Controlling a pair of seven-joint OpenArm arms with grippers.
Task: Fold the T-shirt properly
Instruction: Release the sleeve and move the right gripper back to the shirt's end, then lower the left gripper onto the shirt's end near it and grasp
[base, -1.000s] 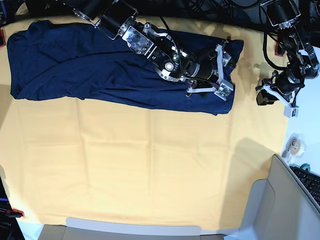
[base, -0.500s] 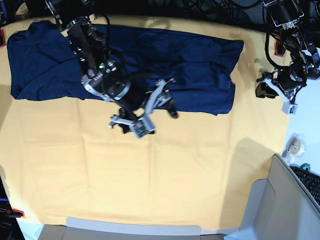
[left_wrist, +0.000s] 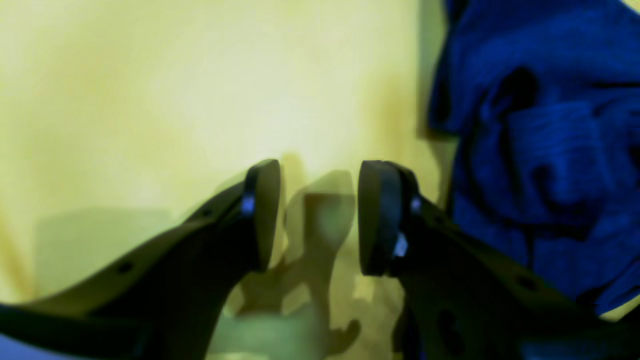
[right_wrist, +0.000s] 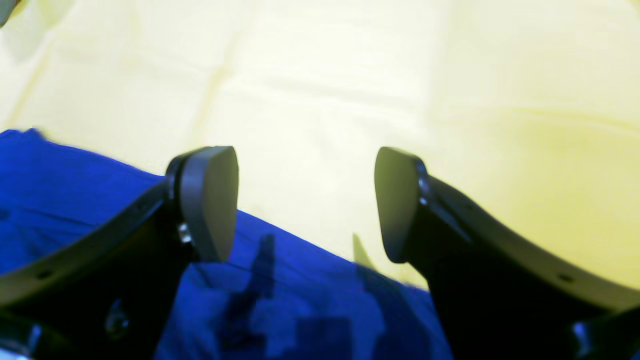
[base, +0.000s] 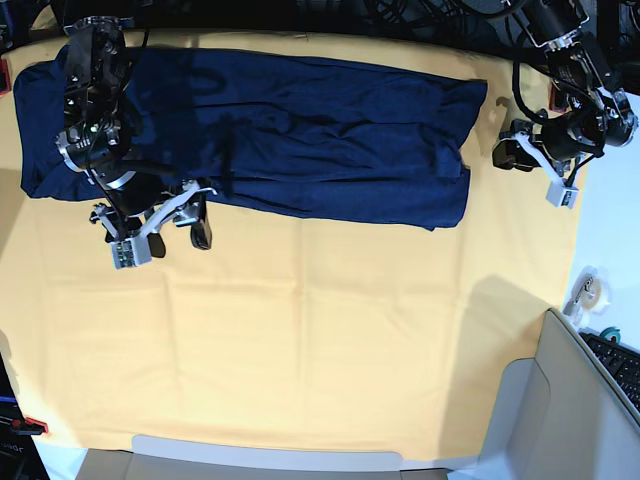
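Now that the right gripper (base: 160, 228) has swung off the T-shirt (base: 300, 130) to its near edge, left gripper (base: 533, 168) probably empty too, both open, shirt lies along the table cloth's (base: 320, 340) far edge, half-folded.

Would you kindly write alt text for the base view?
A navy T-shirt lies in a long band across the far side of a yellow cloth. The right gripper hovers open at its near edge; the left gripper is open beyond its end.
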